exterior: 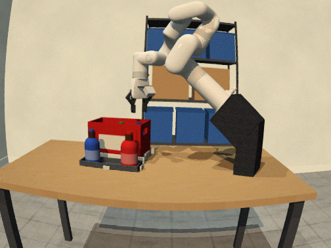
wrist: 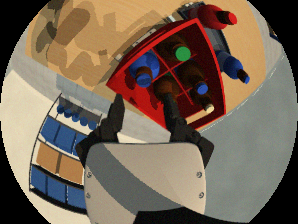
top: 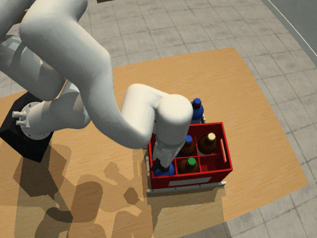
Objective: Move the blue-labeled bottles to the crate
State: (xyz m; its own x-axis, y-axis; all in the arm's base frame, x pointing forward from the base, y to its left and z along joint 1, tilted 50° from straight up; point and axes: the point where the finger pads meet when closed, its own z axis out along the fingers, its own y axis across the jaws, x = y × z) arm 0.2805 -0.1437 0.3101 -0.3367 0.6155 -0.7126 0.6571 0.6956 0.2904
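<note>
The red crate [top: 226,164] [exterior: 115,127] [wrist: 120,85] holds brown bottles with green [top: 191,162] [wrist: 182,53], blue [top: 189,139] [wrist: 201,89] and cream [top: 211,136] caps. A blue-labeled bottle [top: 168,170] [wrist: 144,69] stands upright in a crate cell at the arm's side. My gripper [exterior: 137,105] [wrist: 143,100] is open and empty, well above that side of the crate. Another blue-labeled bottle [top: 197,110] [exterior: 92,149] [wrist: 231,65] and a red-labeled bottle [exterior: 129,152] [wrist: 219,16] stand upright on the dark tray [exterior: 110,165] beside the crate. In the top view the arm hides the red bottle.
One crate cell [top: 215,162] at the front right looks empty. The arm's black base [exterior: 244,138] stands on the table to the right. A shelf rack with blue bins [exterior: 190,124] is behind the table. The table edge [exterior: 157,201] lies close in front of the tray.
</note>
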